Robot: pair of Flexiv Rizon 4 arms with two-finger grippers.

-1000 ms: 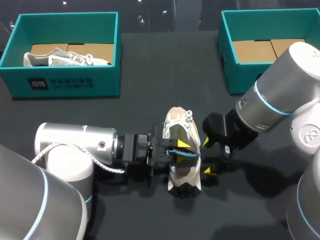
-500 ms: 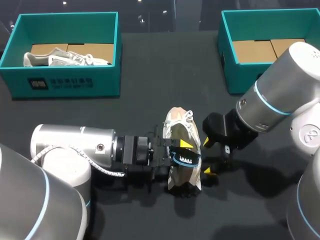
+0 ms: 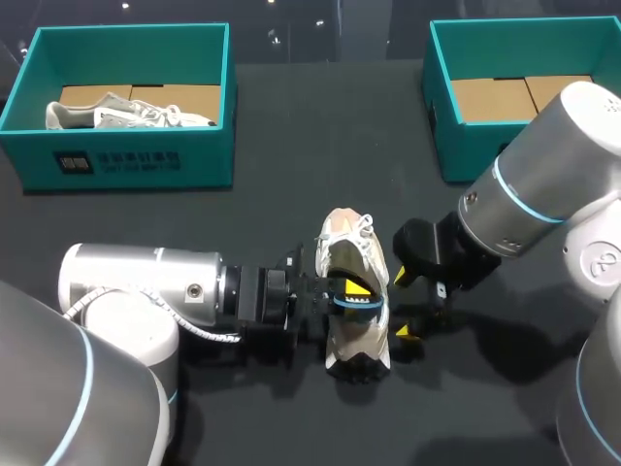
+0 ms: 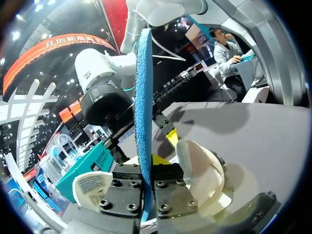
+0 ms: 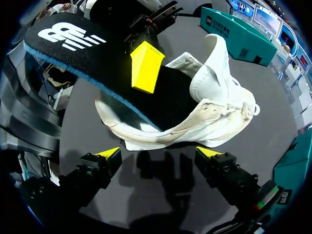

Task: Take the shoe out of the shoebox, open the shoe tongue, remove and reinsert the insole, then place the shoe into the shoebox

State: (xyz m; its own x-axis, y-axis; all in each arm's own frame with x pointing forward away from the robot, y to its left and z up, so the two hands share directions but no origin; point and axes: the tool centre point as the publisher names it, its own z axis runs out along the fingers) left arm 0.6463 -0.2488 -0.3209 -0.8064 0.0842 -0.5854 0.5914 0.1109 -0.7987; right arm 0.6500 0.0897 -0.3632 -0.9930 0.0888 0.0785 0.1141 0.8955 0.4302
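Swallowing one end of the insole inside the shoe, hiding the lower finger of the left gripper beneath that insole in the head view — cutting off the right arm at the edge and half-burying the second shoe behind the shoebox wall.

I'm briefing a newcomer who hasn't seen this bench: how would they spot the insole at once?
At the middle of the dark table sits a white shoe. The left end effector is shut on the insole, which sticks out of the shoe's opening. It alone is a flat black sheet with a blue underside.
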